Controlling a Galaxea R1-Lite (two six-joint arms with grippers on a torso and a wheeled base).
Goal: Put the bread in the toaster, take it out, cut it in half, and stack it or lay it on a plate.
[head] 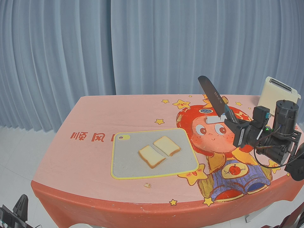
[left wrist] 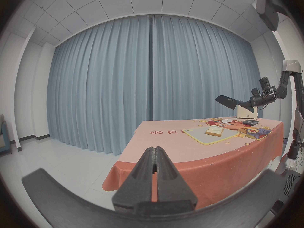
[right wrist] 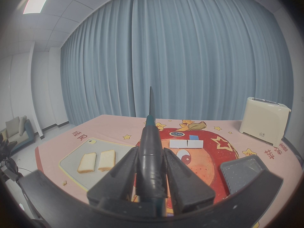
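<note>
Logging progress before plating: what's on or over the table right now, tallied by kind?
Bread halves: 2
Cutting board: 1
Knife: 1
Toaster: 1
Dark tray: 1
Total: 6

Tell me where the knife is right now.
In the head view the knife is on the right, held in the right claw, blade raised over the table between the cutting board and the toaster.

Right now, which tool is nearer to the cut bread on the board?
Right. The right tool, gripping the knife, is raised over the table right of the board holding the bread. The left tool sits shut, low, off the table's left side.
</note>
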